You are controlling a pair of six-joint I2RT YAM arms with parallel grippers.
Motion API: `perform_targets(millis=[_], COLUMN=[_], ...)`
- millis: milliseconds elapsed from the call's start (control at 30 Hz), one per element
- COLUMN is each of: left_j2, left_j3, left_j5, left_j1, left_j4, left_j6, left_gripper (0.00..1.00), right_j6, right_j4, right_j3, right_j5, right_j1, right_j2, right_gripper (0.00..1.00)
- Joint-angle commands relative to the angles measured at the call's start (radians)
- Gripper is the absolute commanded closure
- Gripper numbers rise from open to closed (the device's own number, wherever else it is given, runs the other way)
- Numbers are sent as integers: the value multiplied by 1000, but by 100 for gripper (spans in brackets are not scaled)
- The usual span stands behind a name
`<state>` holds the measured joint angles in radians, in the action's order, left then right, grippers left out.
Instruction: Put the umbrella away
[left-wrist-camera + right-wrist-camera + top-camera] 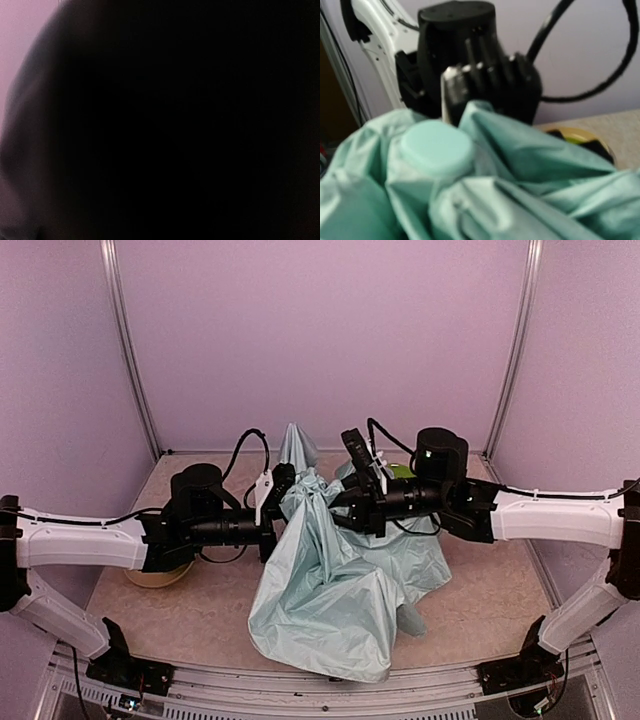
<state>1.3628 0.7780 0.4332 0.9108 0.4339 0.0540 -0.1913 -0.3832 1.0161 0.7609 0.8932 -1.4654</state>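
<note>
The umbrella (320, 590) is folded in, its pale mint fabric bunched high between my two grippers and draped down to the table's front. Its small mint handle (411, 620) is held up between the grippers. My right gripper (345, 502) is buried in the raised fabric and grips it. In the right wrist view the umbrella (530, 175) fills the lower half, a round mint cap (437, 147) stands out of it, and my own fingers are hidden. My left gripper (272, 512) stands wide at the fabric's left edge. The left wrist view is black, covered by fabric.
A tan dish (160, 575) lies under the left arm. A green thing (400, 472) sits behind the right gripper. A yellow-rimmed dish (572, 134) shows past the fabric. Pink walls enclose the table on three sides.
</note>
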Motion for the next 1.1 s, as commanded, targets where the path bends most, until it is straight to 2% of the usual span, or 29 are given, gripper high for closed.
perform_targets(millis=[0,233,400,467,500,633,733,933,1067], left_j2=[25,51,61,81,93,104,79,-3,-39], left_j3=[-8,-21,-3,11,18,20,24,86,176], left_j5=[89,91,16,-24,-39,-86,-137,-187,-304], left_j1=[26,25,-6,-23,-33,-80,-110,-134,-64], left_j4=[140,211,122,61,28,-56,-113,-343,-575], left_j6=[-9,-72,-78,-67,-59,-39,5,98,82], left_gripper=[3,19,30,31,31,13,2,1,1], right_j6=[-74,-287,-485,-545,-575,-678,-662,-470,-295], right_j4=[-201,-392,-351,-315,-279,-67,80,451,658], right_j3=[13,-76,-139,-158,-163,-174,-194,-124,-5], right_j5=[-58,-400,-612,-646,-662,-717,-750,-758,-794], right_j1=[32,33,29,27,23,-25,-73,-147,-183], right_j2=[-12,-38,-43,-50,-54,-34,-4,38,75], right_gripper=[81,76,75,70,66,50,41,28,24])
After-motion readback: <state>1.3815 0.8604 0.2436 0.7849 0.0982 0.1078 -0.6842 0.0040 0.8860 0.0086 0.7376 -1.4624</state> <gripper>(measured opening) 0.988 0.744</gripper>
